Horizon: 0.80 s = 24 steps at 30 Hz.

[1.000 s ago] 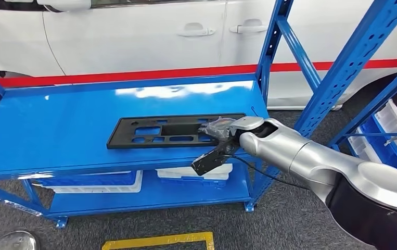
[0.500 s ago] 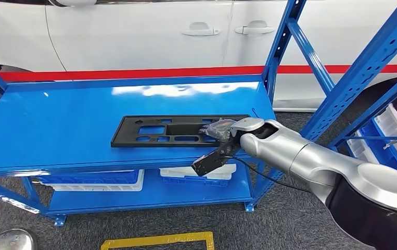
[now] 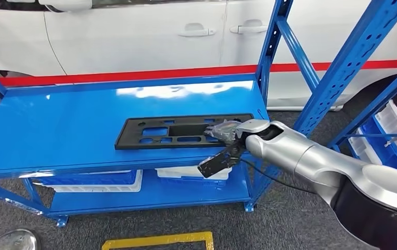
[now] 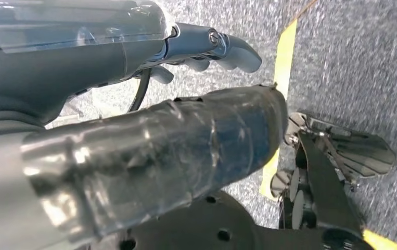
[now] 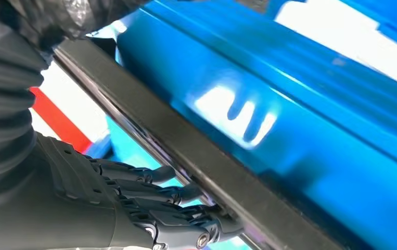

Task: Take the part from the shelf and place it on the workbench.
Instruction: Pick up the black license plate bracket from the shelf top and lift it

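The part (image 3: pixel 170 133) is a flat black plate with several cut-outs, lying on the blue shelf (image 3: pixel 55 130) near its front right corner. My right hand (image 3: pixel 226 131) grips the plate's right end. In the right wrist view the dark fingers (image 5: pixel 178 213) reach over the plate's top behind its edge (image 5: pixel 196 156), which runs along the glossy blue shelf (image 5: pixel 310 104). My left hand (image 4: pixel 149 151) hangs over the grey carpet, with the thumb and fingers (image 4: pixel 222 47) apart and nothing in them.
Blue uprights (image 3: pixel 271 47) and a slanted brace (image 3: pixel 352 57) frame the shelf's right side. White and blue bins (image 3: pixel 97 179) sit on the lower shelf, more bins (image 3: pixel 394 125) at the right. A white car stands behind. Yellow tape (image 3: pixel 157 240) marks the carpet.
The black plate has slid a little to the right along the shelf with my right hand on it. The camera swayed slightly and came back.
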Each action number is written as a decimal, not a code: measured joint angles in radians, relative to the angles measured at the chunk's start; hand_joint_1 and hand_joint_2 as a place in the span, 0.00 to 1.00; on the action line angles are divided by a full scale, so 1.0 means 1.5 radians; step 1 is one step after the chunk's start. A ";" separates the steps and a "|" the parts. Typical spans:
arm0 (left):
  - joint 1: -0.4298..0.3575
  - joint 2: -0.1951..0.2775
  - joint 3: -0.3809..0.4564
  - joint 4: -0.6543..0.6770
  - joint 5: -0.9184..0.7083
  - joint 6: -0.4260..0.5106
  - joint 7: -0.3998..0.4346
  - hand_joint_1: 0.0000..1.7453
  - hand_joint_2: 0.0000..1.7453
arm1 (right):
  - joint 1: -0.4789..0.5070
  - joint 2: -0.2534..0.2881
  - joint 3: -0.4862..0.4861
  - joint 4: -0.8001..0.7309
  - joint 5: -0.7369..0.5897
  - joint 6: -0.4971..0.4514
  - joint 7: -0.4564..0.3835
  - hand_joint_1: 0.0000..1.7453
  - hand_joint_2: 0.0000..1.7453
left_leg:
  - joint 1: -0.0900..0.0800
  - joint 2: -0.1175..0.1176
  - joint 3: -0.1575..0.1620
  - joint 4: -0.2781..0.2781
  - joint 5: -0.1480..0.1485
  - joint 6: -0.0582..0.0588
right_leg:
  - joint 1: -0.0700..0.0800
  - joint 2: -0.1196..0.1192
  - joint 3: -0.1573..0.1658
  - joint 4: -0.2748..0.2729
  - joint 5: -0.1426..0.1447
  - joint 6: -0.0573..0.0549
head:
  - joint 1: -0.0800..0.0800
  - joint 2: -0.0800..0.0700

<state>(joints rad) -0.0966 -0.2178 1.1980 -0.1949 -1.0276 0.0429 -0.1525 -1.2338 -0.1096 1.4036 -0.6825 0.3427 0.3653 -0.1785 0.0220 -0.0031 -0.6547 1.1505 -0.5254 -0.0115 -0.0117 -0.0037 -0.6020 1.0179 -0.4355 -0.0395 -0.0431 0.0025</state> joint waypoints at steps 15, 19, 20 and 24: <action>0.001 -0.002 0.000 0.001 -0.006 -0.003 -0.002 0.00 0.00 | -0.003 -0.018 0.000 -0.002 0.003 -0.001 0.010 1.00 1.00 | 0.012 -0.003 0.037 -0.067 0.038 -0.010 | 0.003 0.005 -0.010 0.031 -0.017 0.014 | 0.000 0.000; 0.000 -0.002 0.000 0.001 -0.006 -0.004 -0.002 0.00 0.00 | -0.009 -0.021 0.000 -0.003 0.004 -0.004 0.009 1.00 1.00 | 0.011 -0.003 0.039 -0.067 0.037 -0.008 | 0.003 0.005 -0.007 0.028 -0.017 0.016 | 0.001 0.000; 0.000 -0.002 0.000 0.001 -0.006 -0.004 -0.002 0.00 0.00 | -0.010 -0.021 0.000 -0.003 0.004 -0.004 0.009 1.00 1.00 | 0.011 -0.003 0.039 -0.067 0.037 -0.007 | 0.003 0.005 -0.007 0.028 -0.017 0.016 | 0.001 0.000; 0.000 -0.002 0.000 0.001 -0.006 -0.004 -0.002 0.00 0.00 | -0.011 -0.021 0.000 -0.004 0.004 -0.005 0.009 1.00 1.00 | 0.010 -0.003 0.040 -0.067 0.037 -0.007 | 0.003 0.005 -0.007 0.028 -0.017 0.018 | 0.001 0.000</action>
<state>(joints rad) -0.0968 -0.2212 1.1983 -0.1942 -1.0365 0.0371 -0.1549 -1.2508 -0.1415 1.4038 -0.6887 0.3493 0.3585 -0.1648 0.0377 -0.0074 -0.5952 1.0500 -0.4701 -0.0223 -0.0069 0.0034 -0.6126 1.0598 -0.4611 -0.0131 -0.0423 0.0026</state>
